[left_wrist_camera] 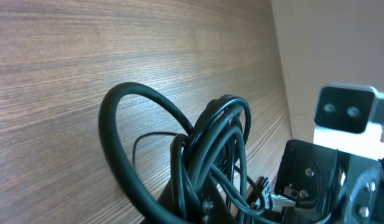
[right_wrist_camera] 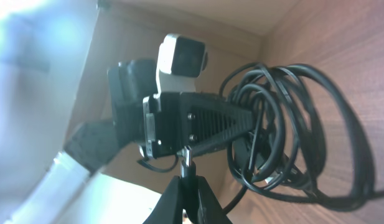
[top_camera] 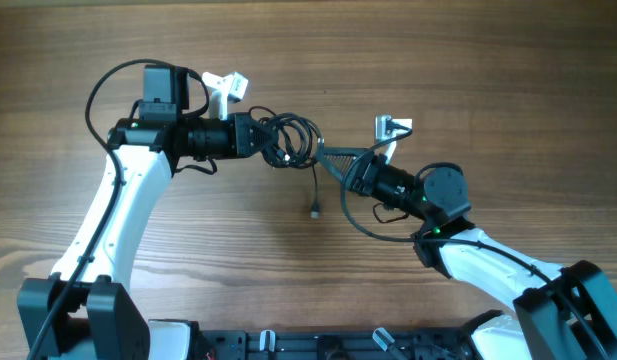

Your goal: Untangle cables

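Overhead, the cables (top_camera: 298, 138) sit toward twelve o'clock — soft, light loops. Left gripper (top_camera: 277, 142) seems to squeeze the bunch; right gripper (top_camera: 328, 155) pinches one strand. I'd pull the loose end (top_camera: 315, 210) at six.

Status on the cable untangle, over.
Left gripper shut on cables. Right gripper shut on one strand. Bundle knotted between arms, one plug end trailing free.

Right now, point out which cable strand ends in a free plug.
The thin strand running straight out of the coiled cables, with its small plug apart from everything else. The other strands are looped together at the left gripper.
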Motion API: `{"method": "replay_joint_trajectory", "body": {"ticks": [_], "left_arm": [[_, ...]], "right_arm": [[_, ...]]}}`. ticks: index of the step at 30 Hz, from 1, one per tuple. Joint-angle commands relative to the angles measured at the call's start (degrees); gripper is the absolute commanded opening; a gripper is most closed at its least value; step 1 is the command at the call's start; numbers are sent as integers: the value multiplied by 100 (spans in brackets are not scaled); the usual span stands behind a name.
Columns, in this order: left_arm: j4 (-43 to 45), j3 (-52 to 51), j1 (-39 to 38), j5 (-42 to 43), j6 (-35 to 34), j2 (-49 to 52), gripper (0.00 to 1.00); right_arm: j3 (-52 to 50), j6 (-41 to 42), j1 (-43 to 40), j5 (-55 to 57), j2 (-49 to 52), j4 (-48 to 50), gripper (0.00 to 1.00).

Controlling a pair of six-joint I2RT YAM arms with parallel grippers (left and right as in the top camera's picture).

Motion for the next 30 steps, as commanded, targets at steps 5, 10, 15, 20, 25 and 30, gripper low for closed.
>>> {"method": "replay_joint_trajectory", "body": {"ticks": [5, 10, 15, 20, 25, 30], "left_arm": [[98, 103, -964, -48, 157, -105, 4], [286, 103, -1134, -85, 149, -105, 4], [188, 103, -1333, 557, 916, -105, 4], [-249, 103, -1818, 632, 1641, -105, 4], [-238, 105, -1578, 411, 1578, -118, 4], [-240, 107, -271, 417, 870, -133, 4]], "right_arm": [[52, -1537, 46, 240, 46, -748, 5], [52, -1928, 48, 400, 46, -1867, 5], [55, -2050, 85, 811, 46, -2157, 5], [170, -1908, 83, 1010, 46, -2074, 16], [184, -1803, -87, 522, 20, -2079, 46], [184, -1578, -671, -835, -236, -2065, 88]]}}
